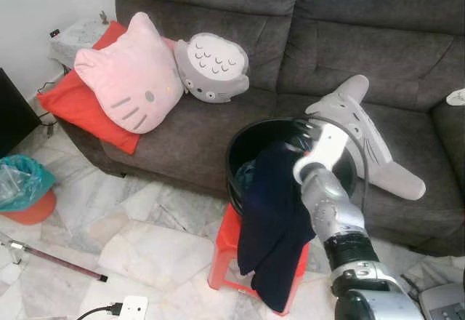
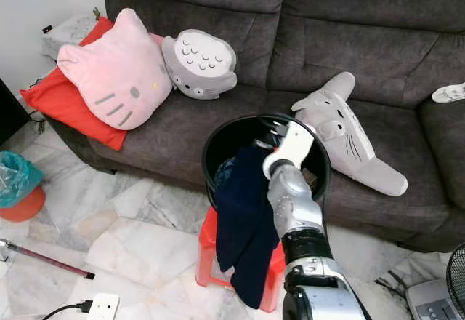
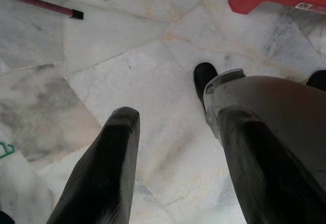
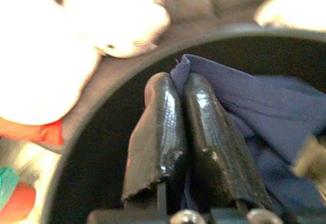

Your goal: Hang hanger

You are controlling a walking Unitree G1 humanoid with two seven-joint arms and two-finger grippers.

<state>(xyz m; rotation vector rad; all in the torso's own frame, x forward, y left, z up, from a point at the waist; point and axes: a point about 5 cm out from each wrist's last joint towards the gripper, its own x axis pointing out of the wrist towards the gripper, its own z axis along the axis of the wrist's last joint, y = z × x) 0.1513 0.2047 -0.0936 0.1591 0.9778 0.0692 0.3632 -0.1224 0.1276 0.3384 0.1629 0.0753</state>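
**Dark blue cloth pinched at the rim of the black bucket**

The right gripper (image 4: 175, 89) is seen clamped tight, its two black fingers pressed together on a fold of the dark blue garment (image 1: 272, 218), right over the open mouth of the round black plastic bucket (image 1: 243, 145). The rest of the garment is draped over the bucket's front edge and hangs down past the red plastic stool (image 1: 227, 251) on which the bucket is set. More blue cloth is bunched inside the bucket. A hanger cannot be made out in any view.

The left gripper (image 3: 175, 124) is held low, pointed at the pale marble floor (image 3: 127, 46), its fingers spread apart and holding nothing.

Behind the bucket, a dark grey fabric sofa (image 1: 349, 36) is in view. On it are laid a pink cat-face cushion (image 1: 131, 76), a red cushion (image 1: 69, 98) beneath that, a round grey owl-like plush (image 1: 212, 67) and a long grey plush (image 1: 363, 134). A teal-lined bin (image 1: 22, 185) stands on the floor at the robot's left.
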